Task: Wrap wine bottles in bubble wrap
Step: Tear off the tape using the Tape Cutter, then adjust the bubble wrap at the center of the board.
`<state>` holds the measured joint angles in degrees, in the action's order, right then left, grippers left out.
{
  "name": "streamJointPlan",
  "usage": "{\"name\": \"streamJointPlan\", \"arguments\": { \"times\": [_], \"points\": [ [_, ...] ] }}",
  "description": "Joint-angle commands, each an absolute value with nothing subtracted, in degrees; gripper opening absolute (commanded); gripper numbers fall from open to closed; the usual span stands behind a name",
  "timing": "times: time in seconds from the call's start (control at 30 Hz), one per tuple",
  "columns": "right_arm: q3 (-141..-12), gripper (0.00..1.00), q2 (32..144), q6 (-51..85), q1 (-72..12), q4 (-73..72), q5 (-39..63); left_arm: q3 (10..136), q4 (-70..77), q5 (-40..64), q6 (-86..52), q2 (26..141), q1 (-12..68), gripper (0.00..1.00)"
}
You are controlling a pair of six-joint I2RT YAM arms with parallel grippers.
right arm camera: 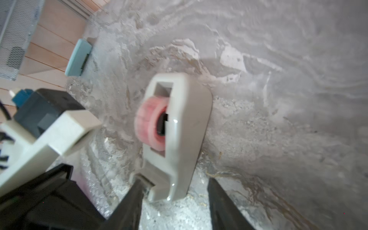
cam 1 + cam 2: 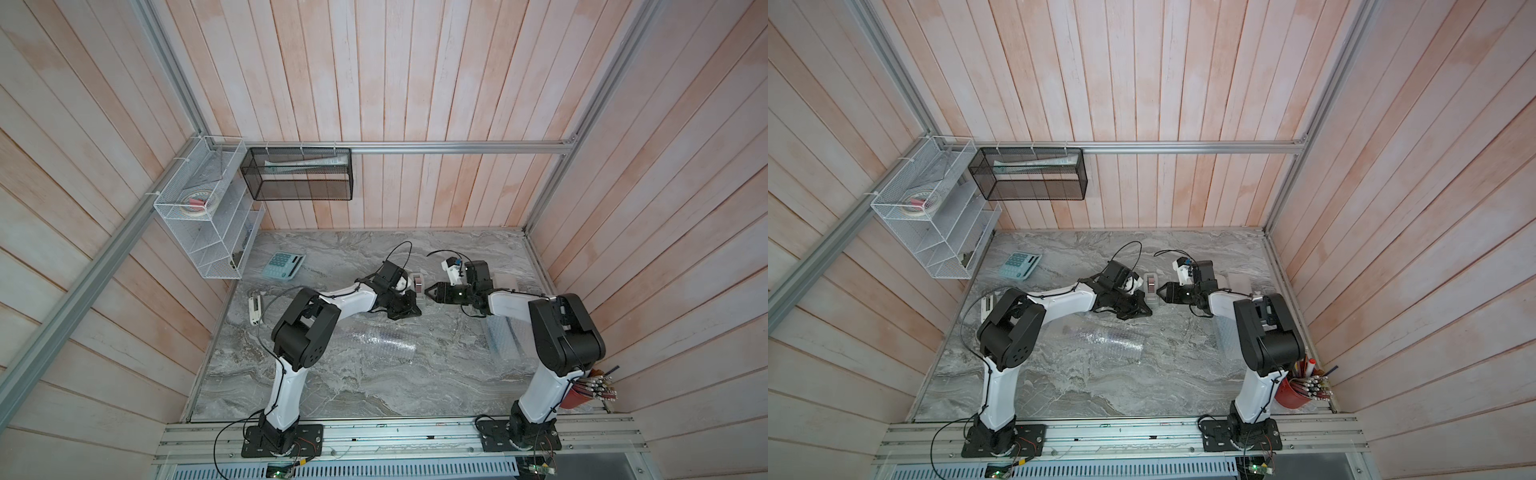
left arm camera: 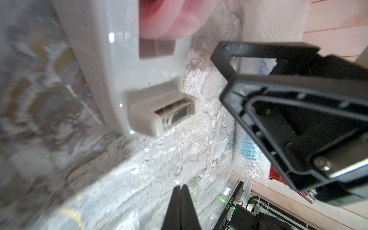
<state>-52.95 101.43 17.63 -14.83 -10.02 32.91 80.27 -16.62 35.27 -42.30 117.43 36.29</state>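
Far to the left of the tape dispenser (image 2: 417, 285), a white wire rack (image 2: 199, 232) is hung on the wall. Between that rack and the dispenser, a pale blue calculator (image 2: 284, 264) is laid flat on the grey table (image 2: 374, 386).

Just left of the dispenser the left gripper (image 3: 180, 187) is found. Its two fingers are pressed together and nothing is held between them.

Nearer the robot's bases than the dispenser, and a little to its left, a rolled tube of bubble wrap (image 2: 376, 338) is laid on its side. Whether a bottle is inside cannot be told.

The dispenser is stood on the table with a pink roll of tape (image 1: 151, 127) in it. At its cutter end the right gripper (image 1: 176, 185) is placed. Its fingers (image 1: 217, 199) are spread apart, one right at the cutter and a gap seen at the other.

To the right of the dispenser, more bubble wrap, bluish in colour, is laid on the table. Farther right again, a red cup of pencils (image 2: 579, 395) is stood.

A strip of small white print (image 3: 229, 204) is seen in the left wrist view, but it cannot be read.
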Motion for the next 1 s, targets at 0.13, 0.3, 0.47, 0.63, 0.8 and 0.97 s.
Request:
{"name": "streamJointPlan", "arguments": {
  "times": [0.13,0.3,0.47,0.63,0.8,0.97],
  "points": [
    [-48.1,0.73,90.6,15.4,-19.8,-12.8,42.9,76.9,-36.3,33.8,-33.6,102.0,29.6,0.00],
    [-48.5,0.78,94.1,17.2,-27.7,-15.2,43.3,73.5,-45.4,32.1,-31.0,92.5,23.4,0.00],
    [-52.6,0.79,102.2,19.2,-32.2,-16.9,45.6,69.7,-51.8,31.1,-28.2,86.4,18.2,0.00],
    [-60.1,0.86,110.5,15.4,-34.4,-9.9,47.6,68.0,-55.2,30.7,-25.8,82.4,14.5,0.00],
    [-65.3,0.88,115.4,11.2,-34.7,-2.9,48.8,67.1,-57.1,31.2,-23.8,80.5,11.7,0.00],
    [-71.5,0.92,120.4,5.9,-35.4,6.7,52.0,67.3,-57.2,32.5,-23.1,79.7,10.2,0.00]
  ]
}}
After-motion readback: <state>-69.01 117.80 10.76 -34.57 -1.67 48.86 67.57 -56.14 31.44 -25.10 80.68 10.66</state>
